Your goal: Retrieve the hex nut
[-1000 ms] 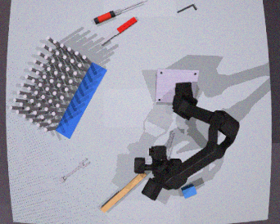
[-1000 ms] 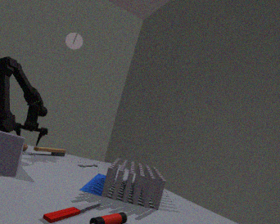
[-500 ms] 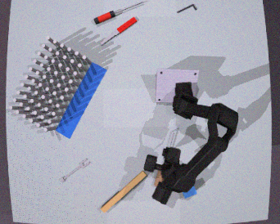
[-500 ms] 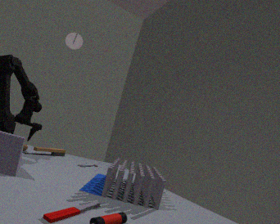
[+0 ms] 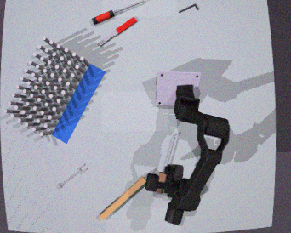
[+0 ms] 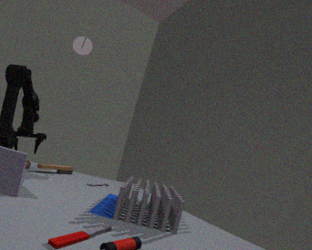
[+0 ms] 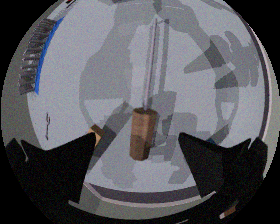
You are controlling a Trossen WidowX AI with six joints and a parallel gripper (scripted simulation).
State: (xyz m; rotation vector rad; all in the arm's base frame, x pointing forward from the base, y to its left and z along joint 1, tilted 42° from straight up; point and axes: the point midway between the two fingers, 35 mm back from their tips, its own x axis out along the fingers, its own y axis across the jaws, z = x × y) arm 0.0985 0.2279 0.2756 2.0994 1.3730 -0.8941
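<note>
The standing metal spacers (image 5: 44,89) (image 6: 148,205) (image 7: 28,66) fill the left of the table, with the blue taped strip (image 5: 79,103) (image 6: 104,204) (image 7: 45,43) along their front edge. The nut is hidden among them. My gripper (image 5: 159,183) (image 6: 26,143) (image 7: 138,137) is open and empty. It hangs just above a pick tool with a wooden handle (image 5: 162,175) (image 7: 143,133) and a thin metal shaft (image 5: 172,146) (image 7: 156,60). The handle lies between my fingers in the wrist view, untouched.
A wooden stick (image 5: 123,197) (image 6: 55,168) lies beside the gripper. A small wrench (image 5: 72,176) (image 6: 97,184) lies front left. Two red-handled tools (image 5: 104,17) (image 5: 125,25) and an Allen key (image 5: 188,8) lie at the back. The arm's purple base (image 5: 170,82) (image 6: 11,171) stands mid-table.
</note>
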